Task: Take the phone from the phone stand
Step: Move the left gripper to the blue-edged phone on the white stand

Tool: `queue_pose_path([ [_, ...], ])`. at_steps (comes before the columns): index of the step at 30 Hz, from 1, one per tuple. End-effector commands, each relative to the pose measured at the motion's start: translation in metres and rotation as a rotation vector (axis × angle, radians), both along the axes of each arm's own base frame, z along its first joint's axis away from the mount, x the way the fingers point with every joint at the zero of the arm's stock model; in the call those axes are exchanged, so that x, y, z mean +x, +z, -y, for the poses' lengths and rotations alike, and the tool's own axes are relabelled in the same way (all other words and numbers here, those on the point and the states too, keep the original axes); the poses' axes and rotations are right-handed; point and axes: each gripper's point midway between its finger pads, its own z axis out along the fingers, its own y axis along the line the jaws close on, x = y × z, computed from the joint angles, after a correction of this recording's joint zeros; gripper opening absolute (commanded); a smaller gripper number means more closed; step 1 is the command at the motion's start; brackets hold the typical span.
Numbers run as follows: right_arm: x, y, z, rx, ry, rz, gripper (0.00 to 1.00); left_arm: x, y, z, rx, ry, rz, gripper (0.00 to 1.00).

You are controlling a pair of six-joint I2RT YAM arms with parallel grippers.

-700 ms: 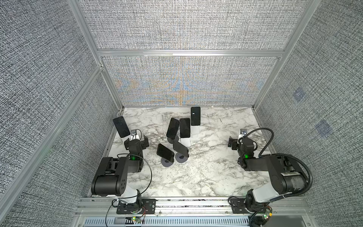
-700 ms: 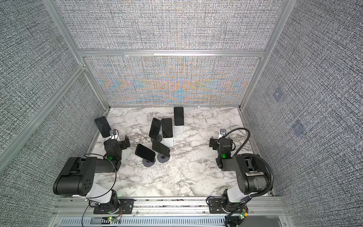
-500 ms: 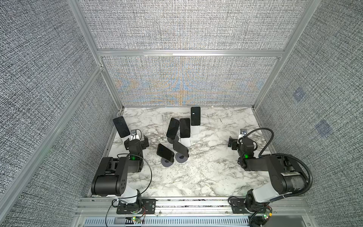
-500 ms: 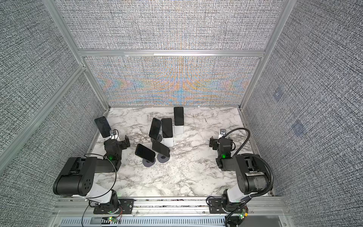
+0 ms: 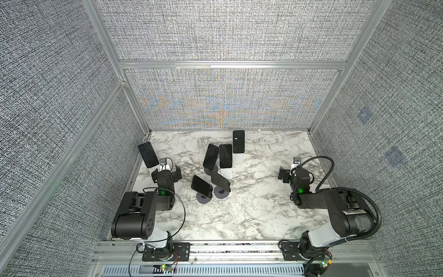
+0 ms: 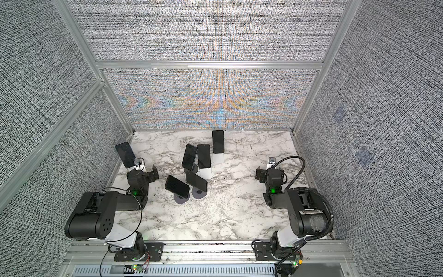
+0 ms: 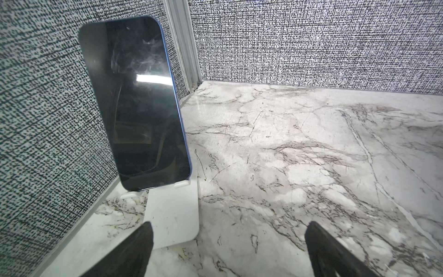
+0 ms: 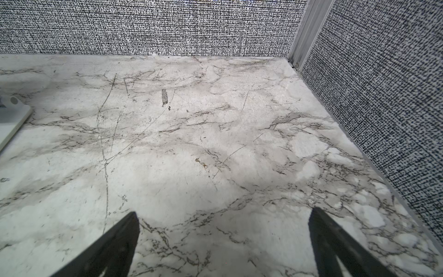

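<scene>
Several dark phones stand on stands on the marble table (image 5: 251,203). One blue-edged phone (image 5: 148,154) (image 7: 134,103) leans upright on a white stand (image 7: 172,215) by the left wall. My left gripper (image 5: 166,170) (image 7: 229,230) is open and empty just in front of that stand, one finger over the stand's base plate in the left wrist view. Other phones cluster mid-table: one (image 5: 211,156) on a dark round stand, two (image 5: 225,156) (image 5: 238,141) on white stands, two tilted ones (image 5: 201,185) (image 5: 220,181) on round grey bases. My right gripper (image 5: 296,173) (image 8: 224,218) is open over bare marble at the right.
Woven grey walls with aluminium posts (image 5: 134,105) close in the table on three sides. The corner of a white stand (image 8: 12,120) shows at the edge of the right wrist view. A metal rail (image 5: 227,247) runs along the front edge, carrying both arm bases.
</scene>
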Motion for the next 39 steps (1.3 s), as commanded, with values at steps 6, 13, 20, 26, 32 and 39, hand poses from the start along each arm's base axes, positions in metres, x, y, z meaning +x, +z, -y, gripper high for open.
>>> queue_pose_path([
  [6, 0.002, 0.007, 0.001, -0.002, -0.010, 0.028, 0.99, 0.003, 0.009, -0.001, 0.002, 0.002, 0.035, 0.99],
  [13, 0.003, 0.007, 0.001, -0.002, -0.010, 0.029, 0.99, 0.003, 0.009, -0.001, 0.002, 0.003, 0.034, 0.99],
  [20, 0.003, 0.010, 0.002, -0.001, -0.012, 0.032, 0.99, 0.003, 0.014, 0.000, 0.011, -0.002, 0.049, 0.99],
  [26, 0.002, 0.057, 0.001, -0.006, -0.007, -0.040, 0.99, -0.005, 0.058, 0.002, 0.033, -0.011, 0.039, 0.98],
  [32, -0.031, 0.108, -0.003, 0.056, -0.045, -0.216, 0.99, -0.026, 0.110, -0.021, -0.012, 0.150, -0.063, 0.99],
  [39, -0.068, 0.134, -0.028, 0.181, -0.006, -0.440, 0.99, -0.017, 0.129, -0.042, -0.048, 0.252, -0.247, 0.99],
])
